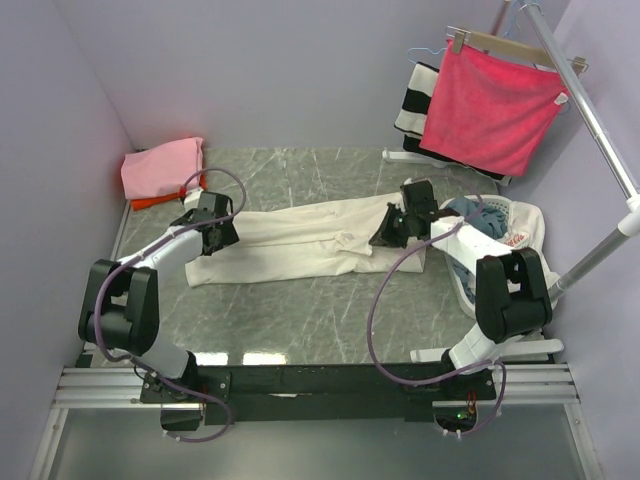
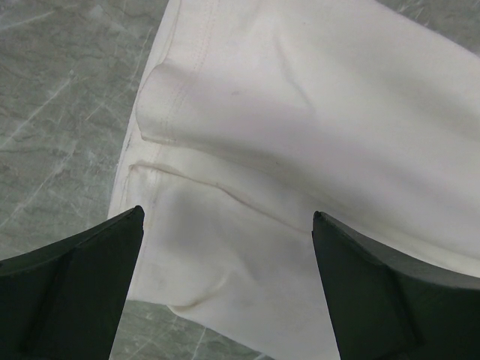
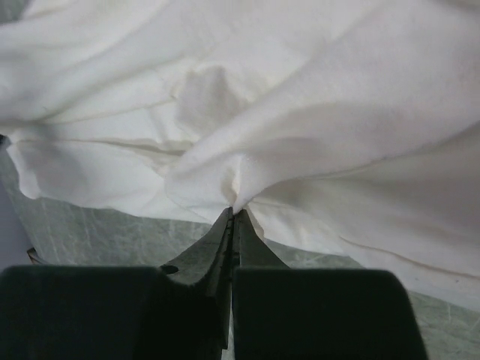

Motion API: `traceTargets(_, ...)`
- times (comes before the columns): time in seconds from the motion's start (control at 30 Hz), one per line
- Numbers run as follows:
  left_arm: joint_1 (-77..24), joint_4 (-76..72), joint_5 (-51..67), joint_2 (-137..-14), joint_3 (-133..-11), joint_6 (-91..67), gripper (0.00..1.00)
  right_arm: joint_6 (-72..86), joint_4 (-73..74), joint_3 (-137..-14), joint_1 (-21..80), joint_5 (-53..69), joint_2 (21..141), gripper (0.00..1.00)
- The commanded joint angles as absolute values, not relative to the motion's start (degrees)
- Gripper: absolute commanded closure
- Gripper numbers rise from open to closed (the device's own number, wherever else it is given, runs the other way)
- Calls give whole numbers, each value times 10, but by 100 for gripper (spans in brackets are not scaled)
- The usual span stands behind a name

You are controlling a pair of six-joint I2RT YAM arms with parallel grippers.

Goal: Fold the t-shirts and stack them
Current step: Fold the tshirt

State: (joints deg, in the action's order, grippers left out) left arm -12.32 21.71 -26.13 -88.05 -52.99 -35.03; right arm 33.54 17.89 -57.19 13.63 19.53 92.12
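Progress: pink tee (image 1: 162, 165), orange-red tee (image 1: 152, 202) lay folded; cream tee (image 1: 300, 240) unfinished, right gripper (image 3: 234, 211) pinched its fabric, left gripper (image 2: 229, 217) spread.

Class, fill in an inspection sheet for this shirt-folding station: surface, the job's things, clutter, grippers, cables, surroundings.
Surface: grey veined table.
Job's things: cream t-shirt spread across the middle, rumpled; pink t-shirt folded in the far left corner, lying on the orange-red t-shirt.
Clutter: laundry basket with clothes, at the right.
Grippers: left gripper open over the cream shirt's edge; right gripper shut on a fold of it.
Cables: purple cables loop from both arms.
Surroundings: lilac walls; rack with a red cloth on a hanger and a striped cloth.
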Motion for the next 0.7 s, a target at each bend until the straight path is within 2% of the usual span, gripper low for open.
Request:
traceTargets(0.0,-125,209,-251,-891,-553,-339,1,315,187,-657,141,192,947,100)
traceTargets(0.2,-125,202,-228,-910,-556,-343,1,315,207,-767,144,211,1053,100)
traceTargets(0.23,-125,203,-223,-911,-557,-343,0,314,218,-783,145,209,1068,97)
traceTargets(0.27,-125,202,-221,-917,-558,-343,1,313,225,-801,145,213,1084,87)
traceTargets(0.3,-125,203,-221,-919,-558,-343,0,311,229,-832,144,213,1114,65)
traceTargets(0.33,-125,205,-225,-922,-559,-344,1,309,246,-850,145,210,1128,61)
traceTargets(0.4,-125,209,-232,-921,-560,-343,1,295,251,-881,146,196,1148,52)
traceTargets(0.6,-125,225,-261,-906,-571,-343,1,267,251,-844,140,95,1066,45)
traceTargets(0.67,-125,222,-258,-899,-571,-341,1,264,243,-825,138,102,1045,43)
